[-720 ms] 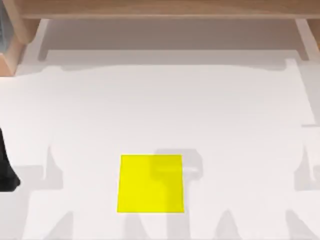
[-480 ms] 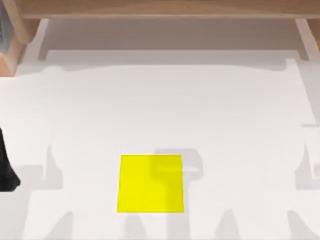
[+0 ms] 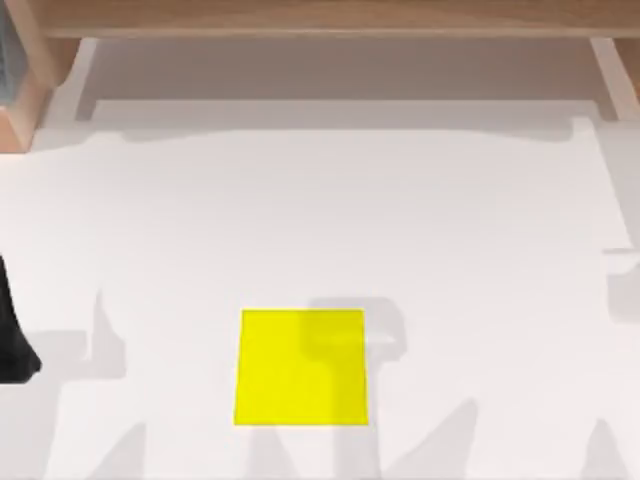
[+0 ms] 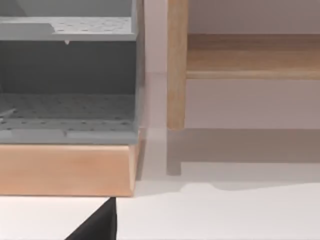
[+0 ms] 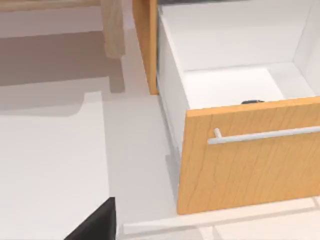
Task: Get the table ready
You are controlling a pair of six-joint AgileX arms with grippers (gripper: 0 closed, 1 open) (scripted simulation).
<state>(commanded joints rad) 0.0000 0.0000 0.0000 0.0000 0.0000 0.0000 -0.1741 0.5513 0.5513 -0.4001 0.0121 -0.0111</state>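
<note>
Worktop: the table is a wide plain white surface spreading over nearly the whole top view, from the shelf at the upper edge down to the lower edge.
Mat: a small yellow square mat lies flat on the worktop, low in the frame and a little left of centre, partly crossed by a grey shadow.
Shelf: a light wooden shelf runs along the top edge of the top view, its legs coming down at the upper left and upper right.
Left arm: a black part of the left arm sits at the far left edge of the top view, low down, over the worktop's left border; I cannot tell how its fingers stand.
Left wrist view: a grey perforated rack on a wooden base, beside a shelf leg, with the white worktop below.
Right wrist view: an open wooden drawer with a metal bar handle and a white inside, next to the worktop's edge.
Right fingers: cannot tell their state.
</note>
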